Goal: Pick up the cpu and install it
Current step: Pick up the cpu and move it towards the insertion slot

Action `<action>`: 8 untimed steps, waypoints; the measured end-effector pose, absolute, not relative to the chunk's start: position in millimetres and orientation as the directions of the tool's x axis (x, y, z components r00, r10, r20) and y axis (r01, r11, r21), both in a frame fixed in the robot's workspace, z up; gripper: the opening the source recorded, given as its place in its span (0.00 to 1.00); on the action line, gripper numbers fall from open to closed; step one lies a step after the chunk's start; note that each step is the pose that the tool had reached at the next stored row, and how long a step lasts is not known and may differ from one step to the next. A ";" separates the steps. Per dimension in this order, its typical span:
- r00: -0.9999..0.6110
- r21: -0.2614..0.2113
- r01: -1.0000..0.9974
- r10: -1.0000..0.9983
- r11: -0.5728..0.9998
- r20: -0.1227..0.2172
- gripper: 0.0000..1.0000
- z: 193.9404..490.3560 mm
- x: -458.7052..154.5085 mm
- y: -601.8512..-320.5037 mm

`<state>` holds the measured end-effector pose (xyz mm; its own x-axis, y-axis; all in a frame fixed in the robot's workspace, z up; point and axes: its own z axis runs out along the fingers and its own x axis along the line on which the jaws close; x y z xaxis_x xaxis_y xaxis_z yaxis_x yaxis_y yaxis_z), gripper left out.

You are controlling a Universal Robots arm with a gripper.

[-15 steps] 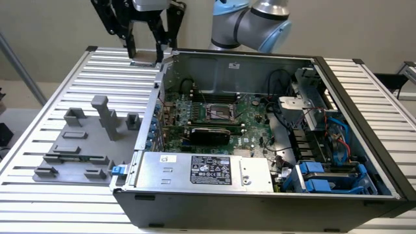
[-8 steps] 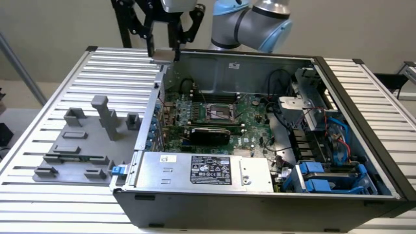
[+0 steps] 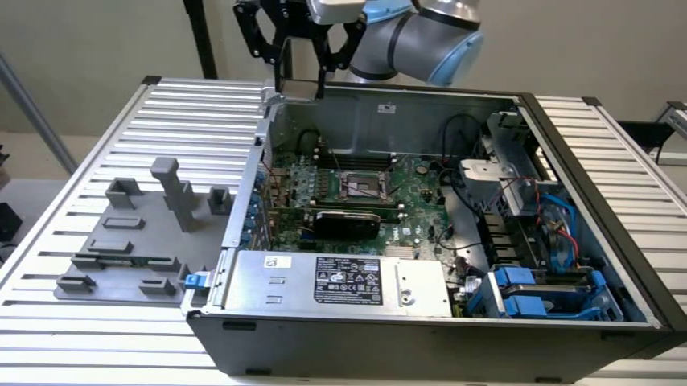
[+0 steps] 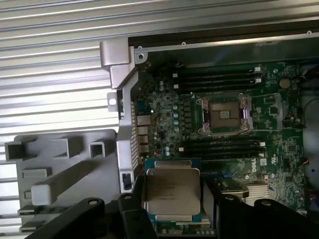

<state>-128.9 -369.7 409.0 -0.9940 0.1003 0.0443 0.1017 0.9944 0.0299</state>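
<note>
High up and well apart from the motherboard socket (image 3: pixel 359 186), the gripper (image 3: pixel 302 72) pinches the cpu (image 4: pixel 172 191) by two opposite edges (carry step: chip lifted, not yet seated). Judged from this, installing calls for squaring the chip over that socket, then a level descent.

The arm (image 3: pixel 400 40) is showing rounded silver-grey joint housings with pale blue end caps (image 3: pixel 459 55), and its pincer (image 3: pixel 302 76) is showing matte black linkages (image 3: pixel 256 32) under a silvery mount (image 3: pixel 338 10).
</note>
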 end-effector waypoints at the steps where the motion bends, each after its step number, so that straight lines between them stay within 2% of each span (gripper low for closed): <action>1: -0.994 0.030 0.102 0.100 0.994 0.044 0.55 407.4 -125.3 -366.7; 8: -0.994 0.028 0.102 0.100 0.994 0.044 0.55 394.8 -94.5 -354.3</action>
<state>-94.5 -354.3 394.8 -0.9940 0.1004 0.0441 0.1017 0.9944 0.0284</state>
